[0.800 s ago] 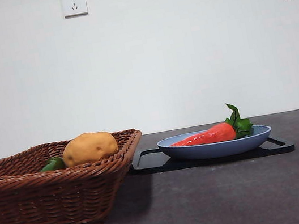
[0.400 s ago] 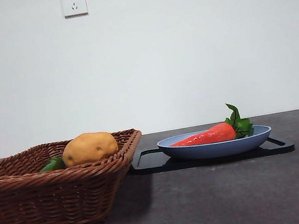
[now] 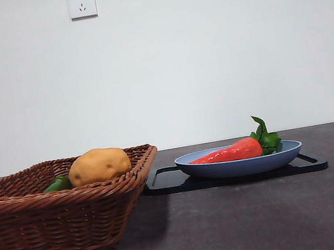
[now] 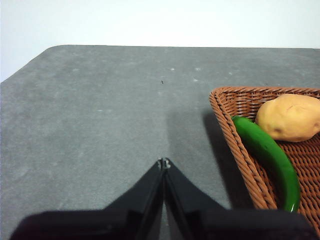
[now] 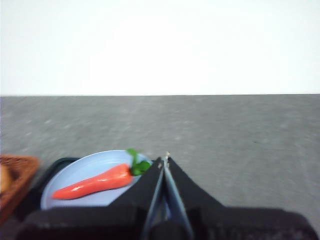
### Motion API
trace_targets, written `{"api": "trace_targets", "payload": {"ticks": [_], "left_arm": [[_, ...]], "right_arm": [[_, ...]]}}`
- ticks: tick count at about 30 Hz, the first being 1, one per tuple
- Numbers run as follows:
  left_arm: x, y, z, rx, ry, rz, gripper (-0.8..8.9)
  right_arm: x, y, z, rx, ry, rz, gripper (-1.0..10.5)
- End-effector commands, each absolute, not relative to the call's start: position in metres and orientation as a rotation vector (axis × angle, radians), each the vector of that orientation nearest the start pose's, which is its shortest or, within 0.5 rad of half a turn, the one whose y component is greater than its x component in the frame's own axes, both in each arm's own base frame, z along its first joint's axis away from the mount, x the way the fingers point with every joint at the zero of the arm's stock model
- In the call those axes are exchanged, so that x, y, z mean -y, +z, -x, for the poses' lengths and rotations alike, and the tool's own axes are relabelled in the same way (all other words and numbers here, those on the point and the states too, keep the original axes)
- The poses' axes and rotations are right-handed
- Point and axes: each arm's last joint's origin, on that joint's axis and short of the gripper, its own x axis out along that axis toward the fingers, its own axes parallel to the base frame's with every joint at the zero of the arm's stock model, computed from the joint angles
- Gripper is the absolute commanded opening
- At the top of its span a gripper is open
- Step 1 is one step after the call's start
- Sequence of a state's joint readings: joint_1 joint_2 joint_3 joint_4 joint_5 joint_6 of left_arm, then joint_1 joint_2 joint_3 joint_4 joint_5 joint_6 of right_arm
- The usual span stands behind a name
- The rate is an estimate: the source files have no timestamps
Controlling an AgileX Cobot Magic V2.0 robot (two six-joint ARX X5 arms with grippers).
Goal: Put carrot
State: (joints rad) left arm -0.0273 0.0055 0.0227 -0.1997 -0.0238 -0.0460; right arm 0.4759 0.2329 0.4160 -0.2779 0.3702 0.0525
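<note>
Nearest in front view: wicker basket [image 3: 66, 212] at 8 o'clock, holding potato [image 3: 99, 165] and green vegetable [image 3: 57, 184]; beyond, at 4 o'clock, carrot [image 3: 230, 151] lying flat in blue plate [image 3: 238, 166] on black tray [image 3: 308, 165]; long axis level, tip toward 9 o'clock, leaf tuft toward 3 o'clock; glossy, probably light, stiff, slippery; best pinched across thick half near leaves; right gripper [image 5: 164, 159] pressed closed, empty, hanging near carrot; left gripper [image 4: 163, 163] likewise closed, empty, beside basket.

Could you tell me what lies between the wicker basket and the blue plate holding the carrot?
Only the black tray's handle end on bare tabletop, in the front view: the plate with the carrot rests on that tray beside the basket.
</note>
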Motion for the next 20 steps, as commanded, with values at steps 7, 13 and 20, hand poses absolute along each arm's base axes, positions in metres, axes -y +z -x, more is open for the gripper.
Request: {"api": "trace_targets", "payload": {"ticks": [7, 13, 20], "left_arm": [[0.002, 0.15, -0.095, -0.183, 0.003, 0.047, 0.08], [0.002, 0.15, -0.095, -0.183, 0.003, 0.046, 0.08], [0.002, 0.15, -0.095, -0.184, 0.003, 0.046, 0.08]], "right_arm": [[-0.012, 0.209, -0.084, -0.125, 0.081, -0.015, 0.1], [-0.011, 0.176, -0.09, -0.185, 0.098, -0.015, 0.1], [-0.011, 0.153, -0.092, -0.223, 0.094, -0.013, 0.1]]}}
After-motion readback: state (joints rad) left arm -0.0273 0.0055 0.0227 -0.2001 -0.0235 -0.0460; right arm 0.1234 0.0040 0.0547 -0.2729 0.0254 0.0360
